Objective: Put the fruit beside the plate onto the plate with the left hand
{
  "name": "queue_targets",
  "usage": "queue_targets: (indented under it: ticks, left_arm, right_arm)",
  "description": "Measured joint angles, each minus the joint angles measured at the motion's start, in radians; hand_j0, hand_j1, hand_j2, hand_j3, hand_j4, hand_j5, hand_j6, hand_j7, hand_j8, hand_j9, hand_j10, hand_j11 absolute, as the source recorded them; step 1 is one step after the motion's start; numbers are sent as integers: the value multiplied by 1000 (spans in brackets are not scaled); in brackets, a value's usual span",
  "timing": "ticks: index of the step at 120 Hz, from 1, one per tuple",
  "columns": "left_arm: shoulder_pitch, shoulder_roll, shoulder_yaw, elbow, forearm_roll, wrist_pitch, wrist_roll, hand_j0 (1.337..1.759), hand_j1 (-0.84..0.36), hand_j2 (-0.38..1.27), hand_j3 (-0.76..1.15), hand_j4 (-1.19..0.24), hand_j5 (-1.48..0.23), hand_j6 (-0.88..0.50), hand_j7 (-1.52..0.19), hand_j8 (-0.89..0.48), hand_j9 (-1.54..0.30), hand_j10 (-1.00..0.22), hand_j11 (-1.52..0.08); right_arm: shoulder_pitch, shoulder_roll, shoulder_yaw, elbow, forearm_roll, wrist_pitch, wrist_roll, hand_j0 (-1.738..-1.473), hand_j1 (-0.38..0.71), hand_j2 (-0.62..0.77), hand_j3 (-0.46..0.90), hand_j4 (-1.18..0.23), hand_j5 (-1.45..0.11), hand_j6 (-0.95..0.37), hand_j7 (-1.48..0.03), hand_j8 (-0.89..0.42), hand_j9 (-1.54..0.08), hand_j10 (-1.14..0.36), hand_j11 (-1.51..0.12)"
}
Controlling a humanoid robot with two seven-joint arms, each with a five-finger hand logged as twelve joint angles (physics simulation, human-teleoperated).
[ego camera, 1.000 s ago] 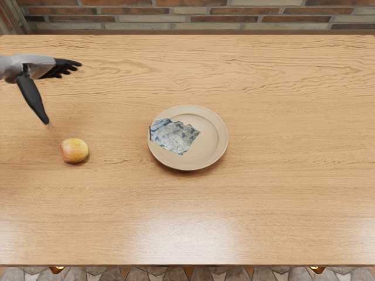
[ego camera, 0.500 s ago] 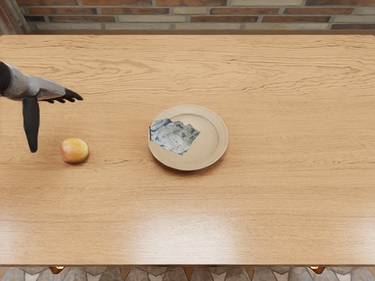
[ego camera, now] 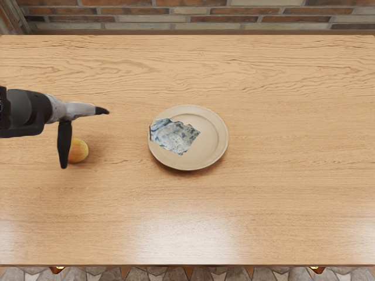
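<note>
Head view, single moment.

- Light wooden table, brick wall behind its far edge.
- Task's thing: small round yellow-and-red apple, resting on the table near its left side, well apart from the plate and to the plate's left.
- Goal: round tan ceramic plate, mid-table, with a blue-grey mottled patch on its left half. Nothing else lies on it.
- Left robot hand: arm enters from the left edge. Fingers are stretched straight out toward the right; the dark thumb hangs down, apart from them. Hand is open and carries nothing.
- Right arm: not in view.

Key relation: the apple sits just below the palm in the picture, on the near side of the hand. The hanging thumb crosses the apple's left edge. Contact cannot be judged from this one angle; height above the table is unclear.

Judgement: reach phase, grasp not yet made. The apple is round, so no long axis constrains the approach. The next move likely calls for lowering the hand and closing fingers opposite the thumb, then carrying rightward to the plate. Risk: the thumb nudging the apple and sending it rolling.
</note>
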Motion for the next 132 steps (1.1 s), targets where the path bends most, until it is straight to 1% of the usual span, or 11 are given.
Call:
queue_targets:
  ticks: [21, 30, 49, 56, 65, 72, 81, 101, 115, 132]
  left_arm:
    - [82, 2, 1, -4, 73, 79, 0, 1658, 349, 1, 0, -5, -1, -6, 0, -6, 0, -4, 0]
    - [101, 3, 1, -4, 105, 114, 0, 1658, 349, 2, 0, -5, -1, -6, 0, -6, 0, -4, 0]
    - [111, -3, 4, 0, 131, 160, 0, 1658, 343, 3, 0, -11, -8, -13, -8, -12, -8, -10, -8]
    - [127, -4, 8, 1, 134, 166, 0, 1658, 329, 5, 0, -23, -24, -24, -23, -24, -23, -22, -23]
    - [128, -5, 16, 1, 139, 170, 0, 1658, 309, 9, 0, -40, -46, -42, -46, -42, -46, -40, -45]
    - [146, -7, 20, 2, 159, 172, 0, 1658, 289, 12, 0, -57, -68, -59, -68, -58, -67, -56, -67]
    - [151, -6, 23, 2, 187, 175, 0, 1658, 268, 16, 0, -75, -91, -77, -90, -76, -90, -74, -90]
    - [173, -7, 26, 3, 257, 235, 0, 1658, 228, 23, 0, -108, -134, -110, -134, -110, -133, -108, -133]
    - [208, -9, 25, 3, 296, 272, 0, 1658, 215, 26, 0, -120, -149, -122, -149, -122, -148, -119, -148]
    - [222, -10, 26, 3, 319, 293, 0, 1658, 188, 31, 0, -143, -179, -145, -178, -145, -178, -142, -178]
  right_arm:
    - [6, 0, 1, 0, 0, 0, 0, -1658, -334, -3, 0, -12, -16, -12, -16, -12, -16, -12, -16]
    - [7, 0, 1, 0, 0, 0, 0, -1658, -334, -3, 0, -12, -16, -12, -16, -12, -16, -12, -16]
    - [9, 0, 2, 0, 0, 0, 0, -1658, -334, -3, 0, -12, -16, -12, -16, -12, -16, -12, -16]
    - [9, 0, 2, 0, 0, 0, 0, -1658, -334, -3, 0, -12, -16, -12, -16, -12, -16, -12, -16]
    - [9, 0, 2, 0, 0, 0, 0, -1658, -334, -3, 0, -12, -16, -12, -16, -12, -16, -12, -16]
    - [9, 0, 2, 0, 0, 0, 0, -1658, -334, -3, 0, -13, -17, -12, -17, -12, -17, -13, -17]
    - [11, 0, 2, 0, 0, 0, 0, -1658, -333, -3, 0, -13, -17, -13, -17, -13, -17, -13, -17]
    - [13, 0, 2, 0, 0, 0, 0, -1658, -334, -3, 0, -13, -17, -13, -17, -13, -17, -13, -17]
    - [14, 0, 2, 0, 0, 0, 0, -1658, -334, -3, 0, -13, -17, -12, -17, -12, -17, -13, -17]
    - [15, 0, 2, 0, 0, 0, 0, -1658, -334, -3, 0, -12, -16, -12, -16, -12, -16, -12, -16]
